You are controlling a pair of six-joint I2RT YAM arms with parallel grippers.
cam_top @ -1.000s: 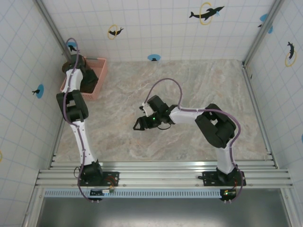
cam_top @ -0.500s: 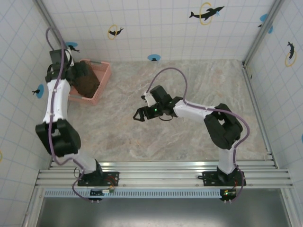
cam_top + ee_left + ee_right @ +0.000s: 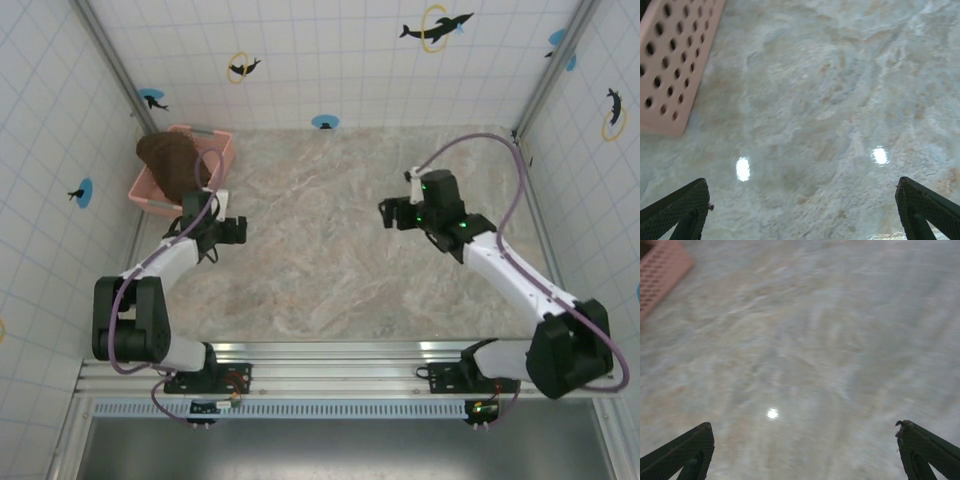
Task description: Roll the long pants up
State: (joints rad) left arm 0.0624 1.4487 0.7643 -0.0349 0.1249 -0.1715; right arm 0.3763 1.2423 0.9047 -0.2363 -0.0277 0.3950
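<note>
The left claw [image 3: 232, 230] is released, its two fingers [image 3: 675, 210] spread wide with nothing between them. It hangs over bare tabletop [image 3: 330, 260], just on the near side of the pink basket [image 3: 147, 196]. In the left wrist view the basket's perforated wall sits at the upper left, apart from the fingertips.

The right claw [image 3: 388, 214] is likewise released and empty, fingers [image 3: 927, 450] far apart. It hovers above the middle-right of the marbled tabletop, well apart from the left claw and from the basket. The right wrist view is blurred; the pink corner at its upper left is probably the same basket.

The pants [image 3: 168, 160] lie as a dark brown bundle in the basket at the far-left corner of the tabletop, heaped above its rim and spilling a little over the far-left edge. Neither claw touches them.
</note>
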